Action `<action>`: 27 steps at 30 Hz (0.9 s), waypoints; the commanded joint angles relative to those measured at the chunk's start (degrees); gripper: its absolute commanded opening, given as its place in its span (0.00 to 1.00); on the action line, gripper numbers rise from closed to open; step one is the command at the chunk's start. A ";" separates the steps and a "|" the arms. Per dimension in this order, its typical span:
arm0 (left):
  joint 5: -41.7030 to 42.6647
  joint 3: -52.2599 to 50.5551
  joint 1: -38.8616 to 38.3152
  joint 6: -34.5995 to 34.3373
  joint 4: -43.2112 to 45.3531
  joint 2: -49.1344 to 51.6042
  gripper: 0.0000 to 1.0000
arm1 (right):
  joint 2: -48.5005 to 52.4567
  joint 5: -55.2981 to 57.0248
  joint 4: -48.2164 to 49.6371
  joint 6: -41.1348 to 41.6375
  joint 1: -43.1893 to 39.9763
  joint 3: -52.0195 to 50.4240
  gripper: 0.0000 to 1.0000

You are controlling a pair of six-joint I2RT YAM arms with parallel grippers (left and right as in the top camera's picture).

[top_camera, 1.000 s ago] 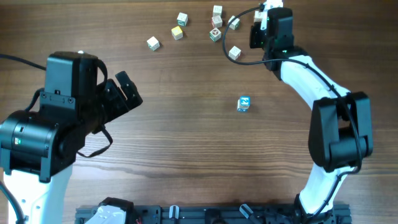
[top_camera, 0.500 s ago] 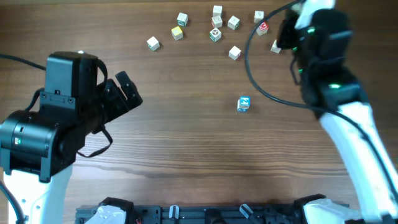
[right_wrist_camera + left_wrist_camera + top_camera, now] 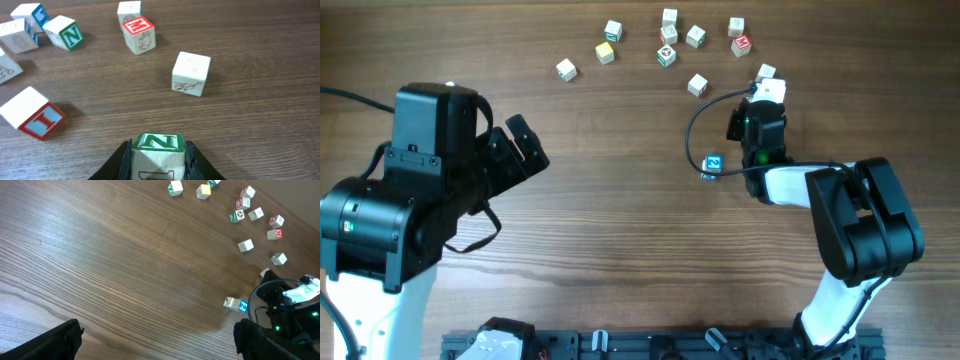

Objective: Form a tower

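Observation:
My right gripper [image 3: 159,156] is shut on a pale wooden cube with a green "N" [image 3: 159,141], its black fingers [image 3: 126,162] pressed on both sides. In the overhead view the right gripper [image 3: 769,93] points toward the far edge, a little right of a blue-marked cube [image 3: 712,165] that stands on another cube mid-table. The left wrist view shows that blue-marked cube [image 3: 236,304] too. A tower of two cubes is in view. My left gripper [image 3: 525,148] hangs open over bare wood at the left, nothing between its fingers [image 3: 55,340].
Several loose letter cubes lie along the far edge. A plain-faced cube [image 3: 191,73] sits just ahead of the held one, a red "M" cube [image 3: 139,33] beyond it and a red "I" cube [image 3: 33,113] at left. A black cable [image 3: 700,118] loops beside the right wrist.
My right arm has pulled back from the far cubes toward mid-table, carrying the "N" cube, and now sits right of the blue-marked cube. The left arm is still.

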 commanded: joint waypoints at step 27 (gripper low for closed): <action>-0.79 0.07 -0.24 -0.11 0.13 -0.02 1.00 | 7.23 -3.93 -0.20 -0.85 -6.29 -0.04 0.43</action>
